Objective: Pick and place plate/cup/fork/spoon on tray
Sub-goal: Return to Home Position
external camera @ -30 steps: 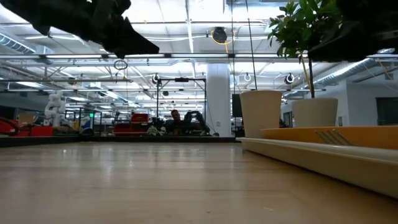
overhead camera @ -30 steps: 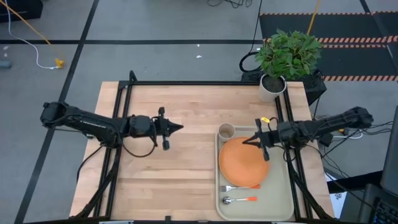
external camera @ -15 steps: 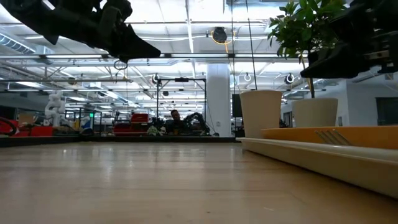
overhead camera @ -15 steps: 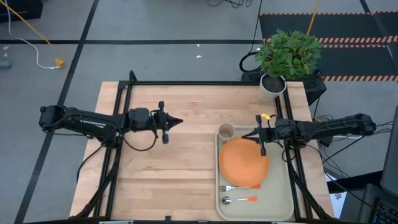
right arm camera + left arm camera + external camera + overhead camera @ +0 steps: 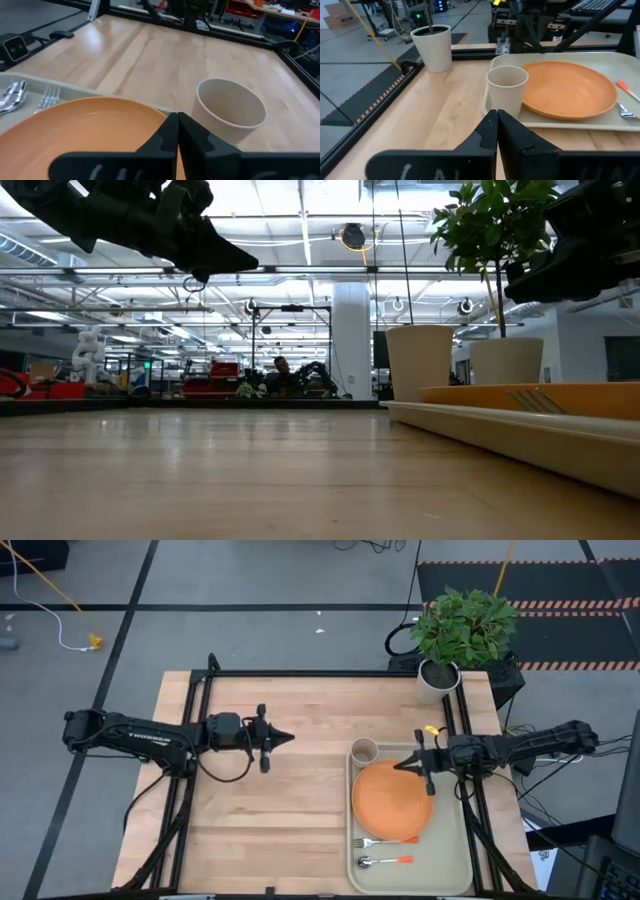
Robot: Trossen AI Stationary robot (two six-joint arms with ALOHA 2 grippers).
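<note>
**All four pieces on the tray, both arms lifted clear**

From the high view I saw the pale beige-green rectangular tray sitting at the right side of the wooden tabletop. The round orange plate filled its middle, the small tan cup stood upright in its far left corner, and the silver fork with the orange handle and the silver spoon with the orange handle lay side by side near its front edge. My right gripper hung over the plate's far edge, just beside the cup, fingers pressed together on nothing. Half a second earlier it had pointed slightly farther back; it had since swung a little toward me. My left gripper hovered over bare wood, well apart from the tray, also clenched and empty, barely shifted from before.

In the low view the left arm showed dark at upper left, unchanged, while the right arm at upper right had moved outward toward the edge. The white pot with the green plant stood behind the tray.

The left wrist view showed its fingers closed tight, facing cup and plate.

The right wrist view showed its fingers shut above the plate, cup just beyond.
</note>
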